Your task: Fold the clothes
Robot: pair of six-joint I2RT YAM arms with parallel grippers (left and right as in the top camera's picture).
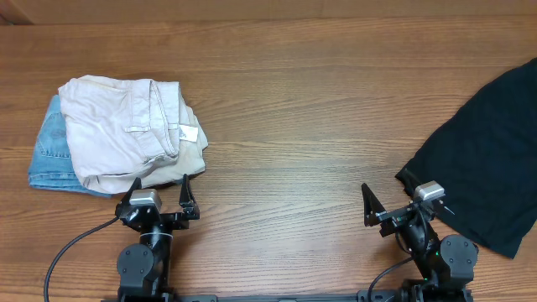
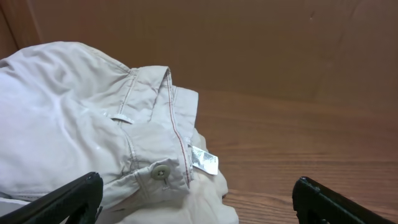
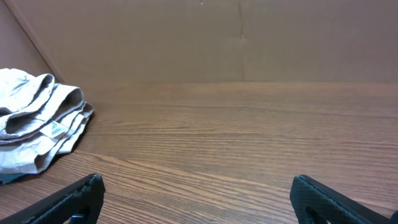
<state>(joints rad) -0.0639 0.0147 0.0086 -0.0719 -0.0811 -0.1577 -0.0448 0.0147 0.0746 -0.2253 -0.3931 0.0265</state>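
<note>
The pale beige shorts (image 1: 126, 130) lie folded in a heap at the table's left, waistband, button and small white tag (image 1: 188, 134) on the right side. They rest on a light blue garment (image 1: 49, 155). My left gripper (image 1: 159, 197) is open and empty just in front of the shorts; in the left wrist view the shorts (image 2: 81, 130) fill the left half, between and beyond my open fingers (image 2: 199, 202). My right gripper (image 1: 394, 205) is open and empty at the front right; its view shows the shorts (image 3: 34, 121) far left and open fingers (image 3: 199, 199).
A large black garment (image 1: 487, 159) lies at the right edge of the table, close beside the right arm. Bare wood table (image 1: 310, 109) lies between the two piles. A brown wall (image 3: 217, 37) stands behind the table.
</note>
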